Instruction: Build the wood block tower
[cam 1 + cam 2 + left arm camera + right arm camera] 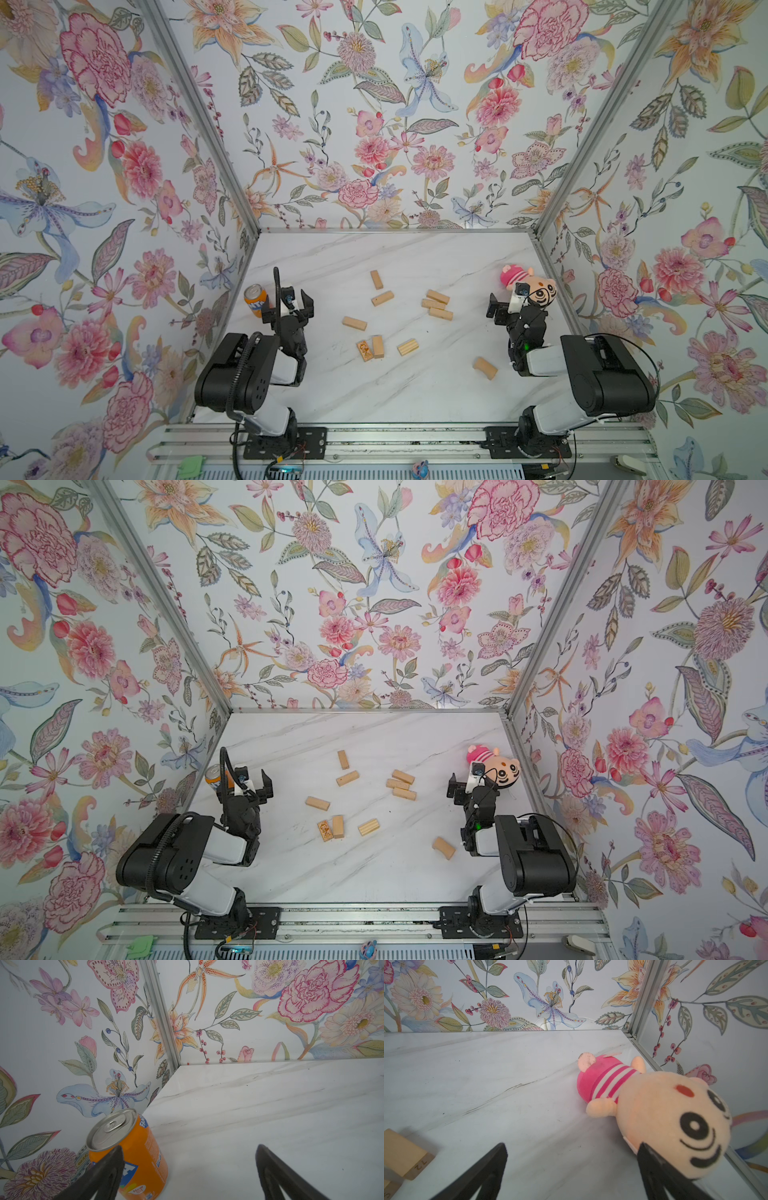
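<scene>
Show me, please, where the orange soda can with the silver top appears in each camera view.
In a top view: the orange soda can with the silver top stands at the marble table's left edge, by the floral wall.
In a top view: same spot, partly behind a black cable.
Left wrist: close up, partly behind one gripper finger.
Right wrist: not in it.
Shared landmark: the open left gripper, right beside the can.

Wood blocks (433, 304) are lying scattered across the table (415, 395); soda can (254, 300) standing at its left edge, plush doll (544, 291) lying at its right.
</scene>
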Motion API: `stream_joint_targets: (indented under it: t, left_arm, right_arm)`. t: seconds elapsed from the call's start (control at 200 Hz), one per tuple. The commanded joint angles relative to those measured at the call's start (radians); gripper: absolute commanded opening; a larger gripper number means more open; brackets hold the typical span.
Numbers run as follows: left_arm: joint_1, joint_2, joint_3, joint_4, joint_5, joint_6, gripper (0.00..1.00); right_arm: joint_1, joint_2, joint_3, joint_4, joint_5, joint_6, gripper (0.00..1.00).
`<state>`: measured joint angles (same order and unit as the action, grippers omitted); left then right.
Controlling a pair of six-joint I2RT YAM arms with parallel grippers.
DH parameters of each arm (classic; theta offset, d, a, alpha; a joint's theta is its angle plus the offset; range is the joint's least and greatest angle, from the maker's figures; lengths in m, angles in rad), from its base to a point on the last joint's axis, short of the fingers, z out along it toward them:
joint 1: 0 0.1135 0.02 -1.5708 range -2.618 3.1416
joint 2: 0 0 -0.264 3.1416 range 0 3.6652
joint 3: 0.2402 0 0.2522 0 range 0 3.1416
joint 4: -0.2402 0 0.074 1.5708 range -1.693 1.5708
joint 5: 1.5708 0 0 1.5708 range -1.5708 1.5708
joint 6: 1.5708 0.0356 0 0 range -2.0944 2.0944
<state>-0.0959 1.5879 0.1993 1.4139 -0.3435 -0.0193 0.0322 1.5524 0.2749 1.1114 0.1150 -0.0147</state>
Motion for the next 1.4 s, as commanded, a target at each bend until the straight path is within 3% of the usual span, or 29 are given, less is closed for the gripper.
stream_joint_targets:
  t: [0.0,0.611,0.736,0.956,1.196,1.341,1.396]
  left_arm:
    - [0.007,-0.006,0.002,0.016,0.009,-0.015,0.99]
    - [0.006,-0.007,-0.004,0.025,0.008,-0.013,0.99]
    - [0.005,-0.057,-0.008,0.005,0.006,-0.014,0.99]
    - [-0.021,-0.193,0.029,-0.176,-0.027,0.011,0.99]
    - [-0.127,-0.332,0.142,-0.516,-0.062,0.001,0.99]
    - [-0.248,-0.440,0.194,-0.715,-0.073,-0.076,0.99]
    - [-0.318,-0.468,0.212,-0.787,-0.127,-0.109,0.99]
  right_arm:
    - [-0.002,-0.005,0.021,-0.008,-0.003,-0.004,0.99]
    - [-0.002,-0.007,0.016,-0.006,0.000,-0.006,0.99]
    - [0.013,-0.027,0.031,-0.043,0.051,-0.007,0.99]
    - [0.130,-0.183,0.164,-0.382,0.252,-0.063,0.99]
    - [0.201,-0.292,0.365,-0.828,0.160,0.000,0.97]
    - [0.267,-0.290,0.478,-1.055,0.091,0.046,0.93]
    - [0.292,-0.276,0.522,-1.122,0.052,0.073,0.91]
